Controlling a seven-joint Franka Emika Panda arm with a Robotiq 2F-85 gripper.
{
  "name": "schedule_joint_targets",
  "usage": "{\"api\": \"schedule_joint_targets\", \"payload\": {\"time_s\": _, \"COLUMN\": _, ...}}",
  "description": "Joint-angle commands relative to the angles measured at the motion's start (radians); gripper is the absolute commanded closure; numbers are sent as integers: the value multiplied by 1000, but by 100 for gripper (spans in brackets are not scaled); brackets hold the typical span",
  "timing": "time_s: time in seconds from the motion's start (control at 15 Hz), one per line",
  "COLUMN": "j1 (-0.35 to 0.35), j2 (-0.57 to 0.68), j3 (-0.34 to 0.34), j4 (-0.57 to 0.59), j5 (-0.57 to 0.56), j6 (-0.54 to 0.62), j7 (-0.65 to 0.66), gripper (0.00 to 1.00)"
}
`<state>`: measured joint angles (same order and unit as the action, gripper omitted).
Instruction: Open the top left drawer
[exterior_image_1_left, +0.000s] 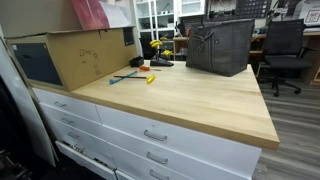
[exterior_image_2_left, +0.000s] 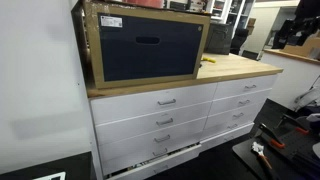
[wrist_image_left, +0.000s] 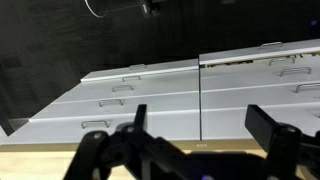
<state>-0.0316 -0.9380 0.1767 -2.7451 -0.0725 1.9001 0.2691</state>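
The top left drawer (exterior_image_2_left: 140, 104) is the white flat front under the cardboard box, with a small silver pull (exterior_image_2_left: 166, 101). It sits flush and shut. It also shows in an exterior view (exterior_image_1_left: 75, 107). In the wrist view I look down over the wooden top's front edge onto the drawer fronts. The drawer nearest the edge on the right of the seam (wrist_image_left: 228, 120) appears to be the same one. My gripper (wrist_image_left: 205, 125) hangs above that edge, open and empty, its fingers astride the seam. The arm shows in part in the second exterior view.
A cardboard box with a dark blue panel (exterior_image_2_left: 145, 45) stands on the wooden top (exterior_image_1_left: 190, 100) above the drawer. A dark grey bag (exterior_image_1_left: 220, 45) and small tools (exterior_image_1_left: 135, 76) lie farther along. The bottom drawer (exterior_image_2_left: 150, 158) is slightly ajar. An office chair (exterior_image_1_left: 285, 50) stands behind.
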Motion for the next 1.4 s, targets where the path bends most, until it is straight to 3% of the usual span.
{"api": "schedule_joint_targets", "payload": {"time_s": 0.0, "j1": 6, "j2": 2, "j3": -6, "j4": 2, "j5": -5, "j6": -3, "j7": 4, "gripper": 0}}
{"api": "schedule_joint_targets", "payload": {"time_s": 0.87, "j1": 6, "j2": 2, "j3": -6, "j4": 2, "j5": -5, "j6": -3, "j7": 4, "gripper": 0}}
{"api": "schedule_joint_targets", "payload": {"time_s": 1.33, "j1": -16, "j2": 215, "j3": -58, "j4": 74, "j5": -11, "j6": 141, "j7": -36, "gripper": 0}}
